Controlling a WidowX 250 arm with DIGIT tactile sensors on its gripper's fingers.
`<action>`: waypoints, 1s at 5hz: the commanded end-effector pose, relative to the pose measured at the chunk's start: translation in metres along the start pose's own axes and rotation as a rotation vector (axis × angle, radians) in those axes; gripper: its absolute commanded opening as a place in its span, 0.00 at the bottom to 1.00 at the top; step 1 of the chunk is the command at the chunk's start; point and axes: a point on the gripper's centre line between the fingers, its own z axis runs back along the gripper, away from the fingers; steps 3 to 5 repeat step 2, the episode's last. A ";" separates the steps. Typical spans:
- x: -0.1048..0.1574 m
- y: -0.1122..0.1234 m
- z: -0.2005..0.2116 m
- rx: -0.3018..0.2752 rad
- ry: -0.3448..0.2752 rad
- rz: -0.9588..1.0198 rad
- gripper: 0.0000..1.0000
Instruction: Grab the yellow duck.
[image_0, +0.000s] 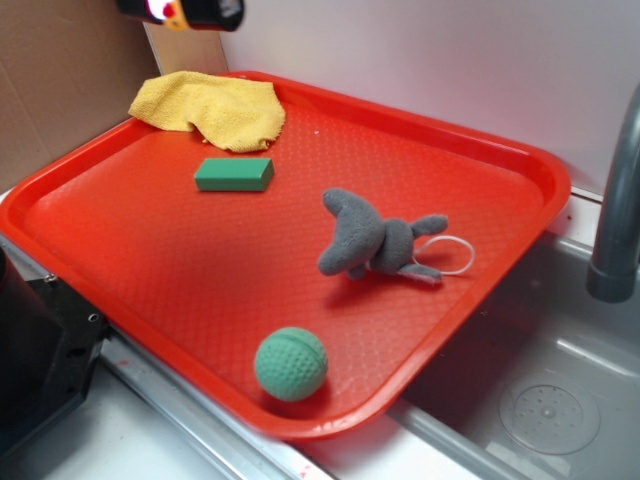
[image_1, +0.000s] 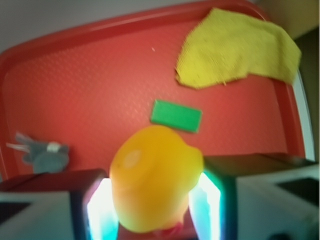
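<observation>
Yellow and glossy, the duck (image_1: 152, 180) fills the lower middle of the wrist view, clamped between the two pale fingers (image_1: 100, 207) of the tool (image_1: 152, 210), which press on its flanks from 9 and 3 o'clock. In the exterior view only a dark edge of the tool (image_0: 185, 12) with a speck of yellow and orange shows at the top, high above the red tray (image_0: 520, 160), so the duck appears to be off the surface and the grab looks essentially made. The job now, as I judge it, is to keep it: the duck is smooth and rounded, so hold the squeeze steady and avoid any quick swing that could let it squirt out. Lift straight up, without drifting sideways. Below, in the wrist view, the green block (image_1: 176, 116) lies toward 12 o'clock, the yellow cloth (image_1: 237, 47) toward 1 o'clock, and the grey plush toy (image_1: 47, 154) toward 9 o'clock; the green ball (image_0: 291, 364) sits near the tray's front rim. All lie well clear of the tool.
</observation>
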 end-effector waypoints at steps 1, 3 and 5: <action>-0.016 0.008 0.012 -0.009 -0.043 0.034 0.00; -0.007 0.010 0.005 0.000 -0.055 0.076 0.00; -0.007 0.010 0.005 0.000 -0.055 0.076 0.00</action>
